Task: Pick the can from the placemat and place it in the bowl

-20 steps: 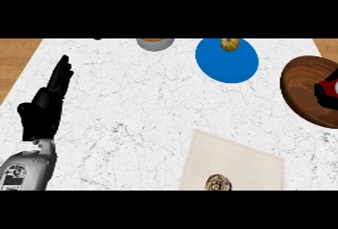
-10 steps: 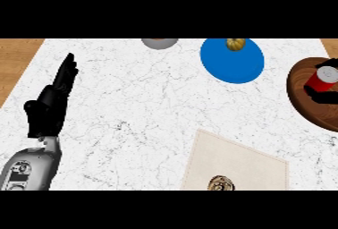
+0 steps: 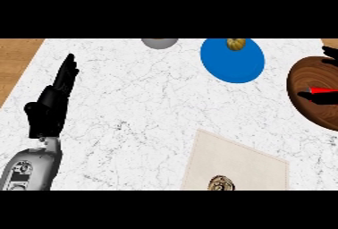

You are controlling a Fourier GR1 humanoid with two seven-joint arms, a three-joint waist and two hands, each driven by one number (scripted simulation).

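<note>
Left hand (image 3: 51, 105) at left edge, fingers straight, holding nothing. Grey object (image 3: 159, 42) and blue plate (image 3: 232, 60) at top centre. Beige placemat (image 3: 238, 163) lower right, round gold-brown object on its bottom edge. Wooden bowl (image 3: 314, 100) far right; right hand (image 3: 315, 96) there, fingers unclear.
</note>
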